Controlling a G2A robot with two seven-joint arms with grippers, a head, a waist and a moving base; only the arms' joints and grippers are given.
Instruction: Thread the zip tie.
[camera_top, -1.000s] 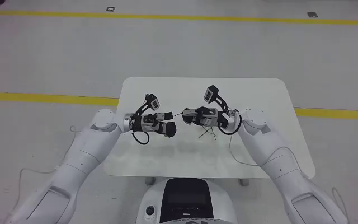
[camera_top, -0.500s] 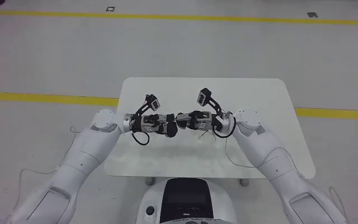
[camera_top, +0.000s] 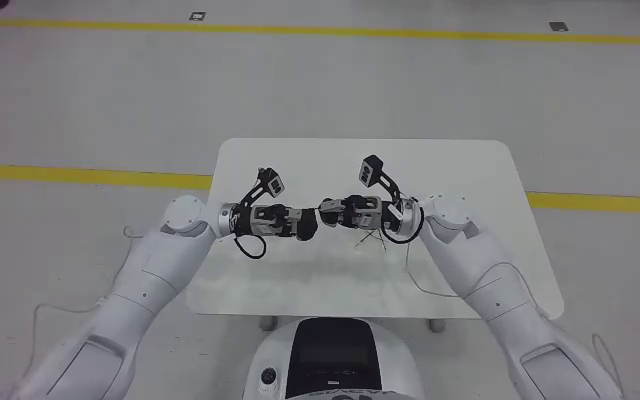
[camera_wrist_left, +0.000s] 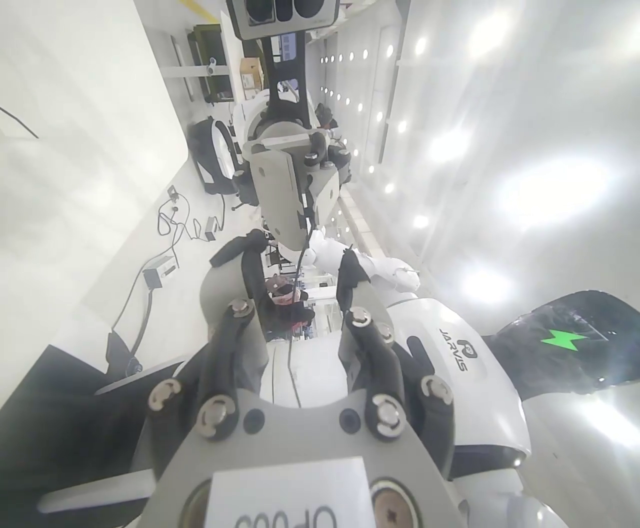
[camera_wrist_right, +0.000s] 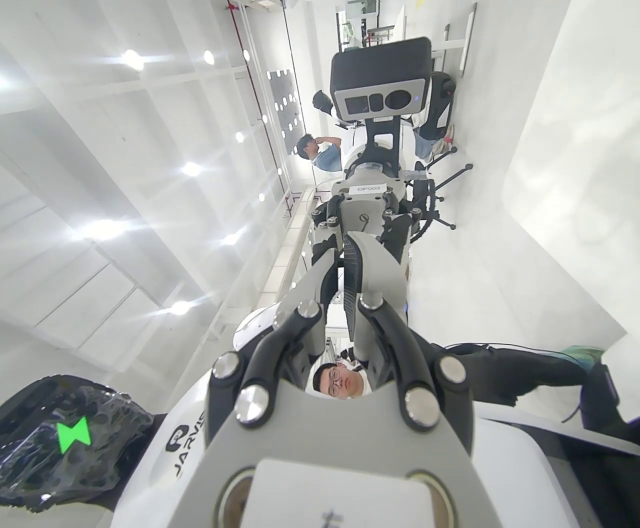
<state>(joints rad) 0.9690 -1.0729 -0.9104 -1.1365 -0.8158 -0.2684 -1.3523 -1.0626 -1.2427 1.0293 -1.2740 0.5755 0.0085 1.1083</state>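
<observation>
In the top view, the left pincer (camera_top: 306, 226) and the right pincer (camera_top: 326, 210) are seen tip to tip above the middle of the white rectangular tabletop (camera_top: 450, 160). A loose bundle of thin dark strands (camera_top: 372, 238) lies on the tabletop just under the right wrist.

In the left wrist view, the black-tipped fingers of the left pincer (camera_wrist_left: 297, 257) are held apart, with open room visible between them. The grey right pincer (camera_wrist_left: 301, 235) faces it just beyond. A thin black zip tie (camera_wrist_left: 300, 260) is seen sticking out of the right pincer and running into the gap between the left fingers. Its long axis lies along the line joining the two pincers, left to right across the scene. The free end is judged nearer the left arm, so the coming move turns on keeping this line true. A white printed label (camera_wrist_left: 287, 492) is fixed to the left wrist plate.

In the right wrist view, the fingers of the right pincer (camera_wrist_right: 344, 255) are drawn together, apparently clamped on the zip tie. The left pincer (camera_wrist_right: 365, 220) stands directly ahead, and a small white label (camera_wrist_right: 367, 189) is seen on its wrist.
</observation>
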